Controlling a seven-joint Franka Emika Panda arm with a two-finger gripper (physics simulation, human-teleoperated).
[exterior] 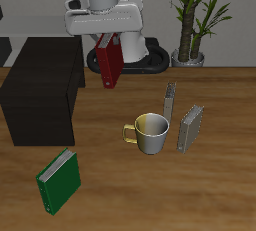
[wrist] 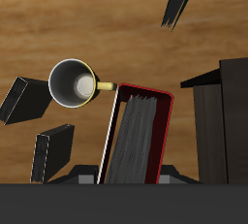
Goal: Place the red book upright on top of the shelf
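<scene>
My gripper [exterior: 108, 47] is shut on the red book [exterior: 110, 65], a dark red hardcover that hangs below the fingers in the air, above the table and beside the black shelf [exterior: 40, 87]. In the wrist view the red book [wrist: 136, 139] shows its pale page edges and the shelf [wrist: 225, 121] lies close beside it. The book is off the shelf top, a little past its edge toward the mug.
A grey mug with a yellow handle [exterior: 151, 133] stands mid-table, with two grey books [exterior: 170, 103] [exterior: 191, 127] upright beside it. A green book [exterior: 59, 181] lies near the table's front edge. A potted plant [exterior: 192, 15] stands at the back.
</scene>
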